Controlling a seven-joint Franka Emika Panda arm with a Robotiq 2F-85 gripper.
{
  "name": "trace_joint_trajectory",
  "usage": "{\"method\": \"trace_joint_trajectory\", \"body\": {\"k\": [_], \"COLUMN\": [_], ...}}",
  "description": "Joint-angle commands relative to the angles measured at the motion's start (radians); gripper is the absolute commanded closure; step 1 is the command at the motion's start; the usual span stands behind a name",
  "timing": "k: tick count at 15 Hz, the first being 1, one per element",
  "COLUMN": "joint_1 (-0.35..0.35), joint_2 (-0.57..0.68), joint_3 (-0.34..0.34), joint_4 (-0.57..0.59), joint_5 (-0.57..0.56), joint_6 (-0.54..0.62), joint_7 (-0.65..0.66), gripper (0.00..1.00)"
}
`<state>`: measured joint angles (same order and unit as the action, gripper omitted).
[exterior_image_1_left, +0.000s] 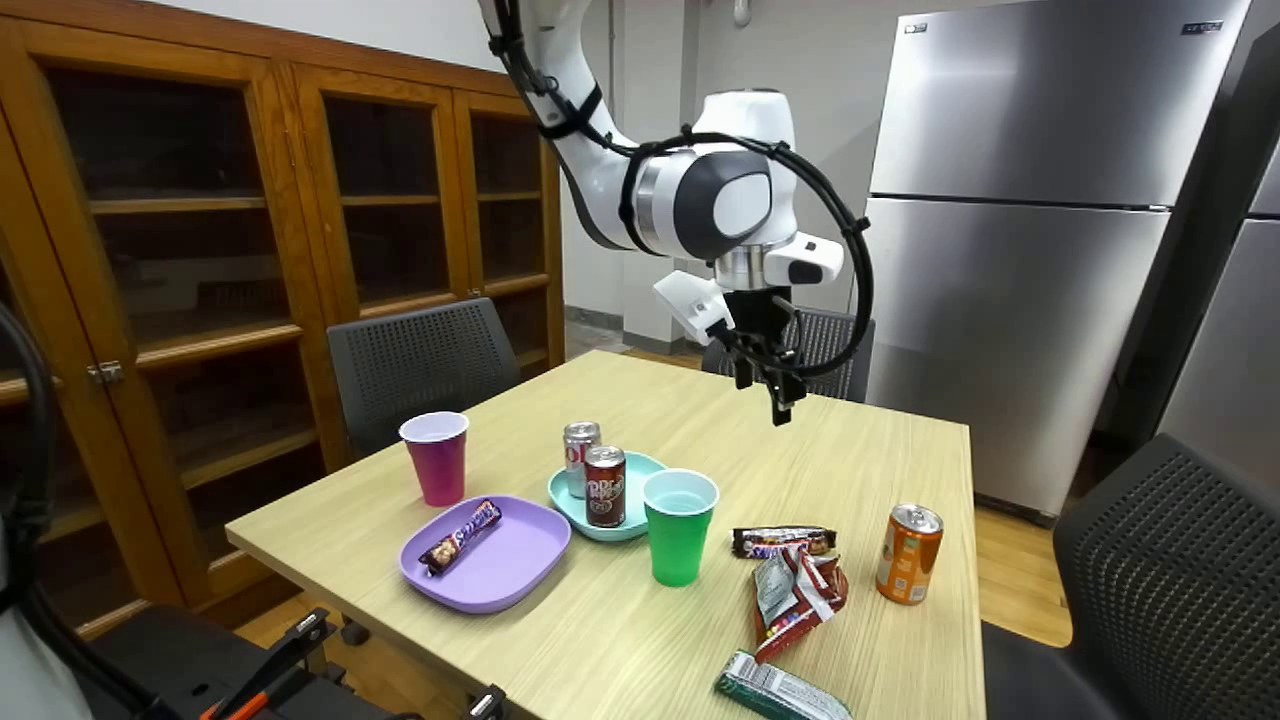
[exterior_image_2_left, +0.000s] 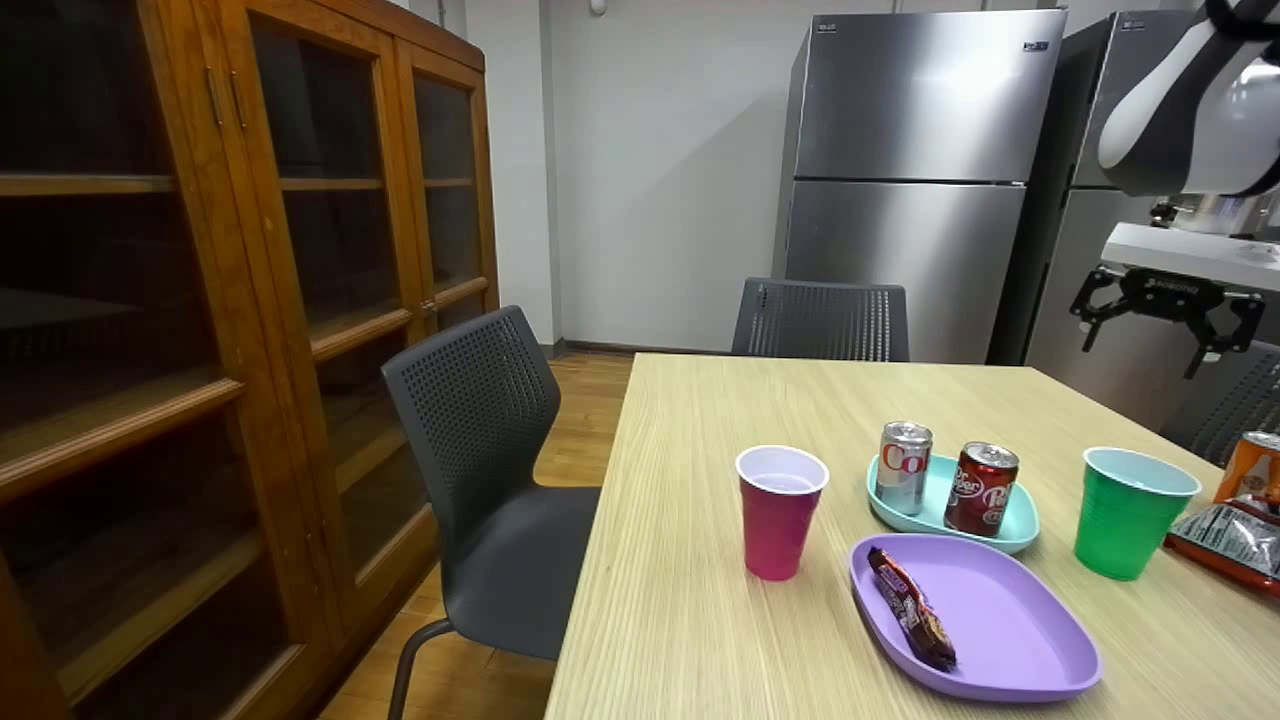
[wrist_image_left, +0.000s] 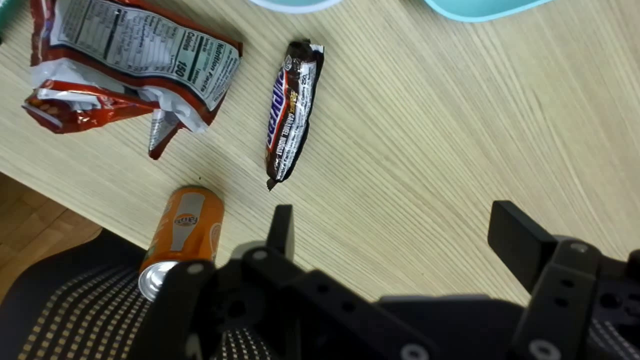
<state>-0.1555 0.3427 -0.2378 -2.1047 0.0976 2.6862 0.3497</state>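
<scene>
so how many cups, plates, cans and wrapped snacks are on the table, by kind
Cups: 2 (magenta cup, green cup)
Plates: 2 (purple plate, teal plate)
Cans: 3 (silver can, dark red can, orange can)
Wrapped snacks: 4 (plated bar, unplated bar, red bag, green packet)
Total: 11

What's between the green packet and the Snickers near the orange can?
The crumpled red snack bag, as an exterior view shows. In the wrist view, a strip of table separates that bag from the Snickers.
</scene>
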Motion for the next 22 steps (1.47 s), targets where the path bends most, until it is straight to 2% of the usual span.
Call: {"method": "trace_joint_trajectory", "body": {"k": [1,7,10,14,22], "joint_1": [-0.042,-0.064,-0.063,-0.052,-0.043], "joint_2": [0.123,0.278,0.331,0.382,0.420], "joint_3": [0.023,0.025,0.017,0.001,-0.034], "joint_4": [0.154,0.322,0.368,0.397,0.383], "joint_5": [0.058,0.082,0.074,0.059,0.043], "joint_6": [-0.091,-0.186,-0.209,-0.226,-0.211], "joint_7": [-0.035,-0.015,-0.008,0.009,0.019], "gripper": [0.00,0.00,0.00,0.00,0.00]}}
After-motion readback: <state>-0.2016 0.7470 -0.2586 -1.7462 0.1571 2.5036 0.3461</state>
